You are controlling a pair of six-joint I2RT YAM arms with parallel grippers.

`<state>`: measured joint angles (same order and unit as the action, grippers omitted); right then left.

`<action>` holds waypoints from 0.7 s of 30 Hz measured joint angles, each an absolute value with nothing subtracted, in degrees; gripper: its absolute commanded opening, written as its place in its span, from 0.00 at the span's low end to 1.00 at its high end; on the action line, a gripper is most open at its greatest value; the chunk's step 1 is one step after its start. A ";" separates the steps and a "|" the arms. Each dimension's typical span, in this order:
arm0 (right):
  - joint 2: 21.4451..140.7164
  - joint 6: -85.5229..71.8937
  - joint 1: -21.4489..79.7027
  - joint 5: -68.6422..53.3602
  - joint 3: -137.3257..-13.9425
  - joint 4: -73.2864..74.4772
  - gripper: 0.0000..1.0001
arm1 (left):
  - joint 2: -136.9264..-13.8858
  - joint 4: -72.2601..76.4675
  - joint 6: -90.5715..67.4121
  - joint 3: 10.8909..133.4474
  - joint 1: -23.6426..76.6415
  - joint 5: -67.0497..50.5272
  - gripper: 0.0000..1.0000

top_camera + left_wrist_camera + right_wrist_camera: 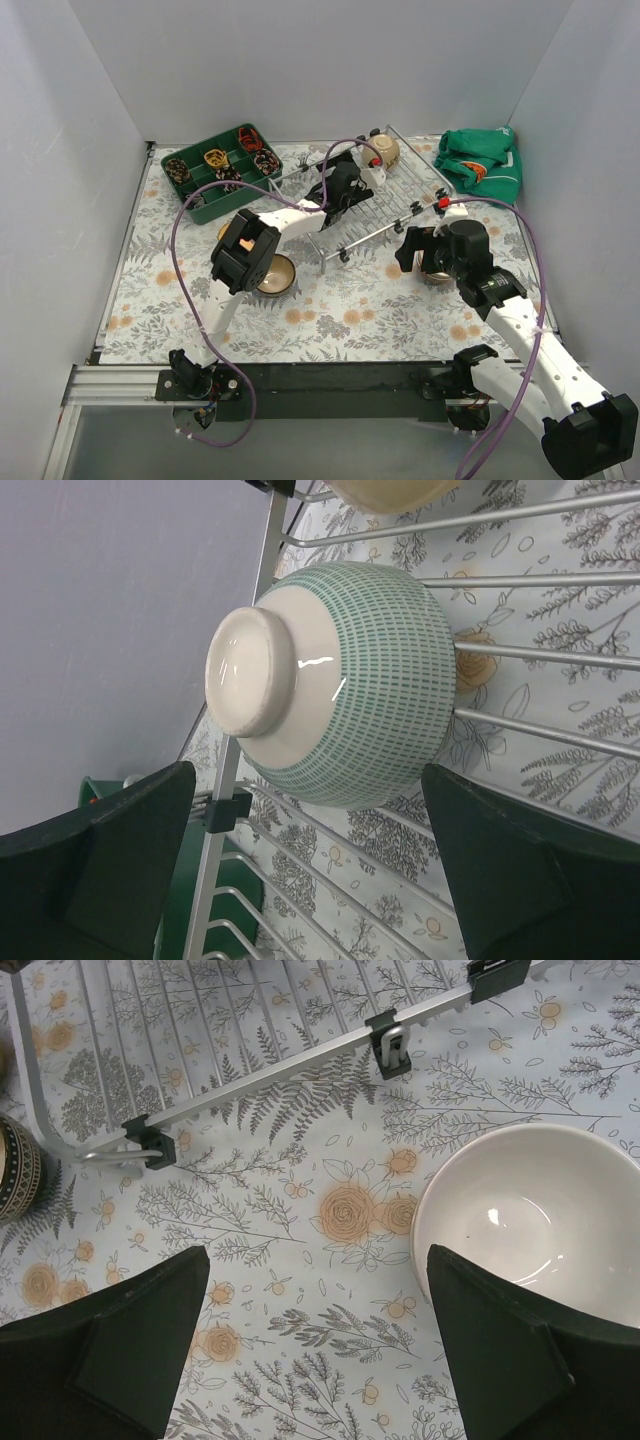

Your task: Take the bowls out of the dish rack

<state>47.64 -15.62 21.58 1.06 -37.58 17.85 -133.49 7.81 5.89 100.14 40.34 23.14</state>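
At rack [400,196]: L jaws wide, facing mint bowl [372,680] | R jaws wide over white bowl [530,1222]

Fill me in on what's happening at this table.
Two robot arms are unloading bowls from a rack. The left gripper reaches into the rack, jaws open on either side of a green bowl resting on the bars, not yet gripped. The right gripper hangs open over the table beside a white bowl already set down. A brown bowl is also out on the table; a beige bowl is on the rack.
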 measured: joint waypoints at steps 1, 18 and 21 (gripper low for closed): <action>47.68 -15.51 21.58 0.84 -37.58 17.85 0.98 | -134.08 8.08 6.24 100.86 40.34 23.24 0.98; 47.66 -14.76 21.50 -1.76 -36.51 17.39 0.97 | -136.84 5.54 3.90 103.83 40.27 22.41 0.49; 47.16 -14.79 21.50 -1.76 -36.51 17.34 0.97 | -134.93 4.93 2.48 101.58 40.25 21.54 0.44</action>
